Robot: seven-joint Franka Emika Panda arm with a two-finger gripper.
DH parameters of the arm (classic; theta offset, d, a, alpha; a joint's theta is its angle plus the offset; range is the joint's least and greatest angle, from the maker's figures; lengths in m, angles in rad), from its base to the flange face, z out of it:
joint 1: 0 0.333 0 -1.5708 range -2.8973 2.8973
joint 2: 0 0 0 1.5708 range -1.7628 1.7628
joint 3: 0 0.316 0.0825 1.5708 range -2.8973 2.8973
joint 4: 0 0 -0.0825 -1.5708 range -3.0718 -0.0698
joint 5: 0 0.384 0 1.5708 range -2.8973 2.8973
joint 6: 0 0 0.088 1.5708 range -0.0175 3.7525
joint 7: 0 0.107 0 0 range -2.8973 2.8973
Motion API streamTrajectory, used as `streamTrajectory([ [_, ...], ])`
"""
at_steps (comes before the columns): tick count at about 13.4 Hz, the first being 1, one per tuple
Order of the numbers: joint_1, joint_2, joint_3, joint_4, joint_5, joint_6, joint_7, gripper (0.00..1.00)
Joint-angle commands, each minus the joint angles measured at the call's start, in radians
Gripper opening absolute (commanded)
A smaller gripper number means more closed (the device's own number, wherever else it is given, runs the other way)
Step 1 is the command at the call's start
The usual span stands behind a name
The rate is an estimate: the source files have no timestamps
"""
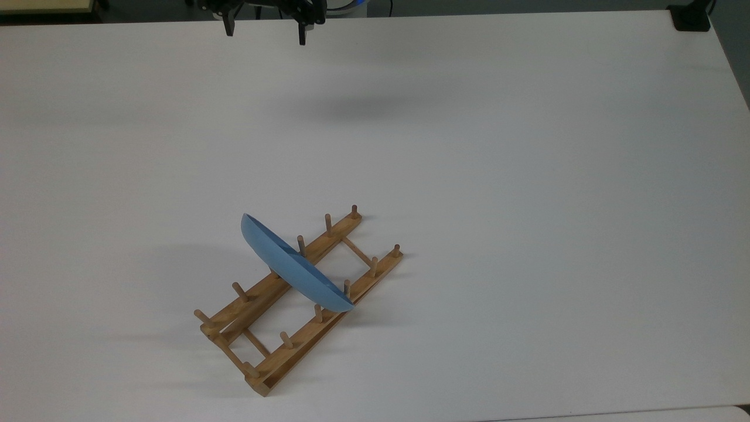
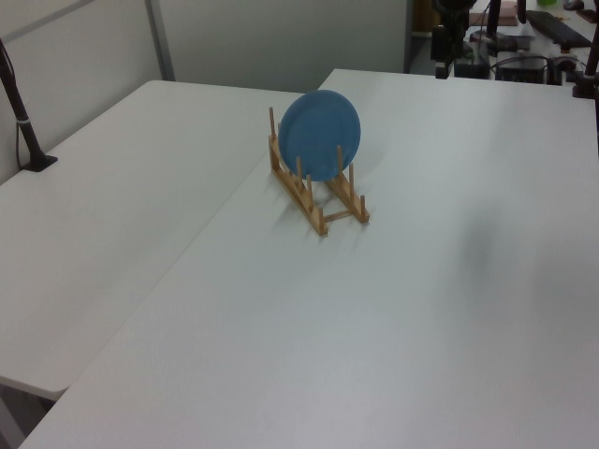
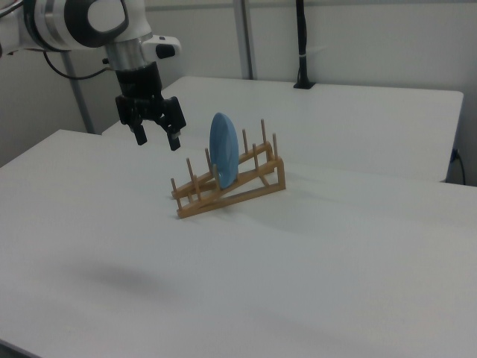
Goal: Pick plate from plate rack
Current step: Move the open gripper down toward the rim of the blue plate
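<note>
Round light blue matte plate [image 1: 296, 266] upright on edge between pegs of light-brown wooden plate rack [image 1: 304, 337]. Black two-finger gripper [image 3: 157, 133] high, well apart, jaws spread, empty. Risks: off-centre descent clipping peg, tipping light rack, rolling plate out.

Top view: high, looks down. Left/right views: lower, opposite sides. All share plate rack [image 1: 299, 299].

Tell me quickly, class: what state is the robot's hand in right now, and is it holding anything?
Hand: open and holding nothing, up in the air away from the plate, which stands in the plate rack.
</note>
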Motion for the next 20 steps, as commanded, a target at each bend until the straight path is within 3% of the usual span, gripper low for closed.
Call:
streamTrajectory([
  [1,-0.009,-0.020,0.007,-0.027,0.016,-0.009,-0.023,1.00],
  [8,-0.009,-0.007,0.009,-0.021,0.016,0.002,-0.024,1.00],
  [12,-0.008,0.044,0.013,0.001,0.016,0.094,-0.073,1.00],
  [16,0.014,0.119,0.013,0.014,-0.007,0.336,-0.078,1.00],
  [20,0.038,0.202,0.012,0.016,-0.119,0.619,-0.061,0.95],
])
